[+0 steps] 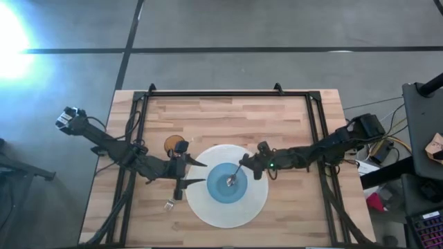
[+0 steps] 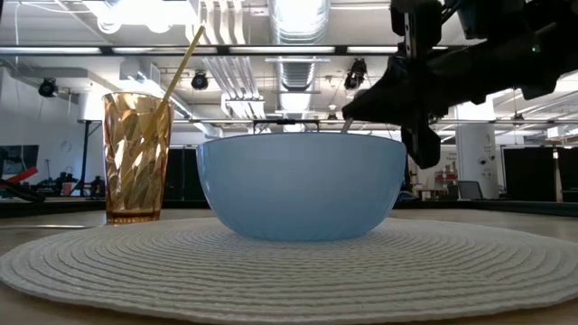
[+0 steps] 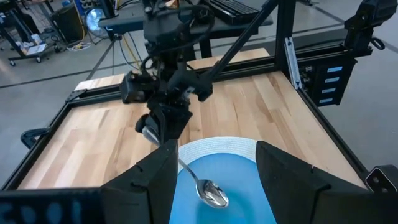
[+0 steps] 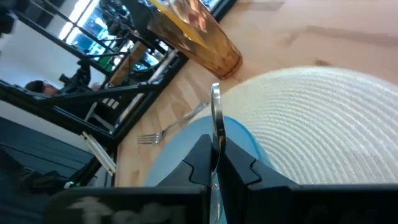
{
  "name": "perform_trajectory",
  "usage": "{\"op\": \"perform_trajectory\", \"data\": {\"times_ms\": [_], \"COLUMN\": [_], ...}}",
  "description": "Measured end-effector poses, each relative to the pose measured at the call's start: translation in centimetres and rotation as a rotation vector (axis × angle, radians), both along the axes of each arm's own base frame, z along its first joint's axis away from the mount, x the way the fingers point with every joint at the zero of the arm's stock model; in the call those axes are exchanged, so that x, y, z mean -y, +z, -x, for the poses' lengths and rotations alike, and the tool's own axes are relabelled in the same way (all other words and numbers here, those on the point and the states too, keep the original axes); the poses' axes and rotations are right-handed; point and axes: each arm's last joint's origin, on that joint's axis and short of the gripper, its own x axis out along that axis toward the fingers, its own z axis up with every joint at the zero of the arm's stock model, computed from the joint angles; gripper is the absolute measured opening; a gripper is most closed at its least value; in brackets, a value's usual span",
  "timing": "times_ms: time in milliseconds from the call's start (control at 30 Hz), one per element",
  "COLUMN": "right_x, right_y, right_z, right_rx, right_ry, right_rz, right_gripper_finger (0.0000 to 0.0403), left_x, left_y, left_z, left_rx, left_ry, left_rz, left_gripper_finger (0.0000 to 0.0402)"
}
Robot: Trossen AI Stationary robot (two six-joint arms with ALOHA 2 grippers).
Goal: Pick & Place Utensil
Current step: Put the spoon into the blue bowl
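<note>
Steel spoon (image 1: 233, 179) lowered into the blue bowl (image 1: 220, 191), my right gripper (image 1: 250, 164) clamped on its handle.
Its head rests at the bowl's middle, on the white placemat (image 1: 257, 202) near the table's front edge; I should release low and lift straight. My left gripper (image 1: 196, 172) waits open just beside the bowl's rim.

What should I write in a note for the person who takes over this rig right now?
Right gripper: shut on the spoon handle, holding the spoon's head inside the blue bowl.
Left gripper: open, empty, beside the bowl at the placemat edge.
Fork: lying on the table past the placemat. Amber cup with straw stands next to the bowl.
Done: spoon brought to the bowl.
Left: release the spoon, withdraw the right arm; the fork is untouched.
</note>
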Motion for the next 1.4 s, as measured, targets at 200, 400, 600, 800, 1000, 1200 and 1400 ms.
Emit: {"op": "perform_trajectory", "data": {"times_ms": [200, 400, 600, 800, 1000, 1200, 1400], "right_x": [-0.2, -0.5, -0.8, -0.8, -0.7, -0.7, -0.7], "right_y": [-0.9, -1.1, -1.7, -1.9, -1.8, -1.9, -2.1], "right_z": [-0.5, -1.7, -2.5, -2.5, -2.3, -2.3, -2.1], "right_rx": [-0.034, -0.045, -0.064, -0.075, -0.095, -0.104, -0.123], "right_ry": [0.000, 0.032, 0.056, 0.060, 0.074, 0.093, 0.092], "right_rz": [0.004, 0.026, 0.037, 0.049, 0.095, 0.153, 0.157], "right_gripper_finger": [0.0008, 0.0008, 0.0008, 0.0008, 0.0009, 0.0009, 0.0009], "left_x": [0.0, 0.0, 0.0, 0.0, 0.0, 0.0, 0.0], "left_y": [0.0, 0.0, 0.0, 0.0, 0.0, 0.0, 0.0], "left_z": [0.0, 0.0, 0.0, 0.0, 0.0, 0.0, 0.0], "left_rx": [0.000, 0.000, 0.000, 0.000, 0.000, 0.000, 0.000], "left_ry": [0.000, 0.000, -0.001, 0.000, 0.000, 0.001, 0.002], "left_rz": [0.000, 0.000, 0.000, 0.002, 0.003, 0.005, 0.009], "left_gripper_finger": [0.0209, 0.0209, 0.0209, 0.0209, 0.0209, 0.0209, 0.0209]}}
